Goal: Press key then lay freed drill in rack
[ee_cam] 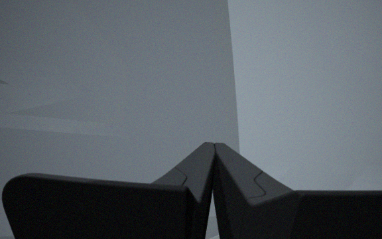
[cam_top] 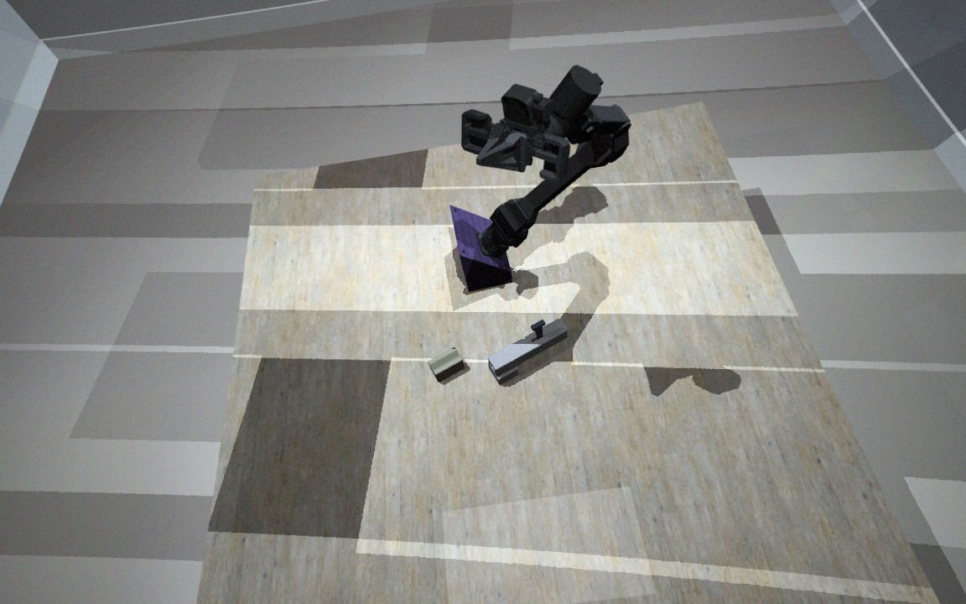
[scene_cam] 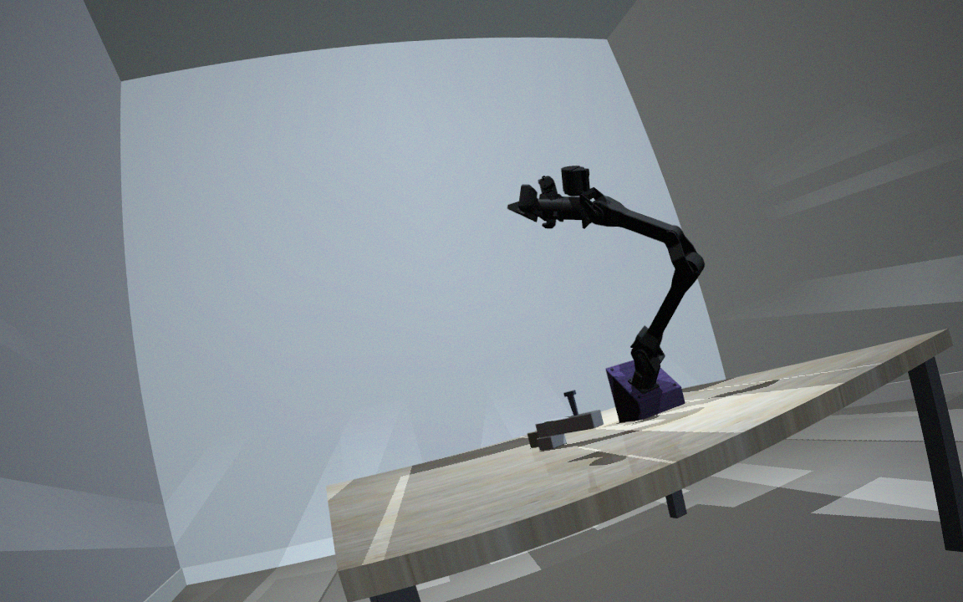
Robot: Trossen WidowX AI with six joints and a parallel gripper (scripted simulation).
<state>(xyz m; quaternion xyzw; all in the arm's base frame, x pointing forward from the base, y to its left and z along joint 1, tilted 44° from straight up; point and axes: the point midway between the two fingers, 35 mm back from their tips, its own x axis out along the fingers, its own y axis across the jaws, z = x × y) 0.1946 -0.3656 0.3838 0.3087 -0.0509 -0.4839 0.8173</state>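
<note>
Top view gives me the gripper (cam_top: pixel 475 131) high above the far edge of the desk (cam_top: pixel 697 466), fingers pressed together on nothing and pointing at the wall, well apart from the work. Near the middle of the desk lies the grey block (cam_top: pixel 527 351), and I take the drill to be seated inside it, though I cannot make out its exposed end. On top, toward the block's far end, the dark key (cam_top: pixel 537 325) stands upright; it looks small and stiff, so I'd push straight down on its cap with closed fingertips. I'd expect the drill to be rigid, smooth and slender, best pinched across its shank. Just beside the block, toward the left edge, sits the olive rack (cam_top: pixel 447 364), nothing in it that I can see
</note>
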